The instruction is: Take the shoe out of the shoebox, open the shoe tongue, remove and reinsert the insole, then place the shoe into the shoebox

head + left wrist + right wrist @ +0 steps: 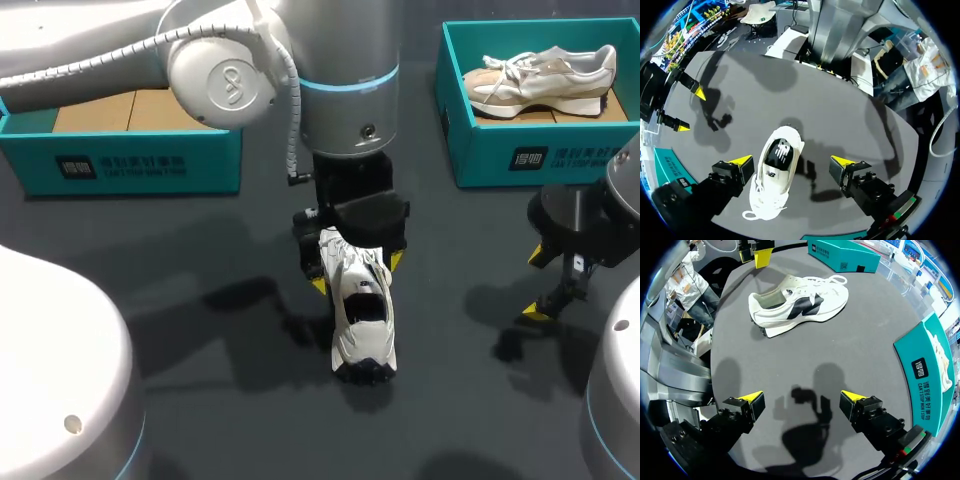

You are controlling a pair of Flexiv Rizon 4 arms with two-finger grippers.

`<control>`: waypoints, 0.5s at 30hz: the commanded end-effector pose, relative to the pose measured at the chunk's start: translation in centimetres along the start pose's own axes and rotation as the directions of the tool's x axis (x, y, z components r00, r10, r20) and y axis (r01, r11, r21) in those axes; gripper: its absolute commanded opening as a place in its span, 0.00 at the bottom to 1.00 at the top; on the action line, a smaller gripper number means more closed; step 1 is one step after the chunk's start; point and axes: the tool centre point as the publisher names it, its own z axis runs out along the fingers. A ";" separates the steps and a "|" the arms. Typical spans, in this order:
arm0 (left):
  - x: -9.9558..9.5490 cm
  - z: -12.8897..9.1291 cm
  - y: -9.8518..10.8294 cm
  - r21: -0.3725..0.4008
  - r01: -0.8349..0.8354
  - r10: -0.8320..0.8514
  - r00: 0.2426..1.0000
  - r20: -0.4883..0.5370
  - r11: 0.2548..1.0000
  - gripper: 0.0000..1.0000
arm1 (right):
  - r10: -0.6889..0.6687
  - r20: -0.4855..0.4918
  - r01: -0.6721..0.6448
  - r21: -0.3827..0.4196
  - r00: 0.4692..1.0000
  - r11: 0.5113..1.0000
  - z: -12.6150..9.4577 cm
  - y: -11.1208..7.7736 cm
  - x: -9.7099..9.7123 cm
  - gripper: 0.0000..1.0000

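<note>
shoe (362,318) is sitting upright on its sole in the middle of the table (200,400), so take-out is reading as done. left shoebox (120,140) is showing bare cardboard floor, probably where it came from (my guess). right shoebox (530,150) is holding a second, beige shoe (540,80), not in play as far as I can judge. left arm (230,70) is reaching in across the middle, and the left jaws are hanging right over the shoe, spread wide and straddling it. in the left wrist view one yellow fingertip (742,161) is sitting just beside the shoe's side, can't tell if it's touching; the other one (842,161) is standing clear with bare table in between, so the jaws aren't clamped on anything. the straddle is making sense as a pre-grasp: squeezing the sides would pin the shoe while the other arm works the tongue and insole. right jaws are hovering over bare table well apart from the shoe, also spread and empty, fingertip (752,397) with nothing but shadow between the pair. that wrist view is looking at the shoe side-on with the collar opening facing up, so it's parked where it can come in from the side once the shoe is being held. can't tell from here if the tongue is pulled open yet or how the insole is lying. risk I'm seeing: the shoe is lying off-centre between the left jaws, so closing may be shoving it sideways or twisting it before both sides bite
</note>
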 end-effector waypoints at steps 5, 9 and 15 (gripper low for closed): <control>0.9 -0.2 -1.6 0.014 0.571 -0.571 0.820 0.033 0.821 1.00 | 0.000 0.003 0.000 -0.001 1.000 1.000 0.0 -0.1 0.2 1.00; 0.9 -0.2 -1.6 0.014 0.571 -0.571 0.820 0.033 0.821 1.00 | 0.000 0.003 0.000 -0.001 1.000 1.000 0.0 -0.1 0.2 1.00; 0.9 -0.2 -1.6 0.014 0.571 -0.571 0.820 0.033 0.821 1.00 | 0.000 0.003 0.000 -0.001 1.000 1.000 0.0 -0.1 0.2 1.00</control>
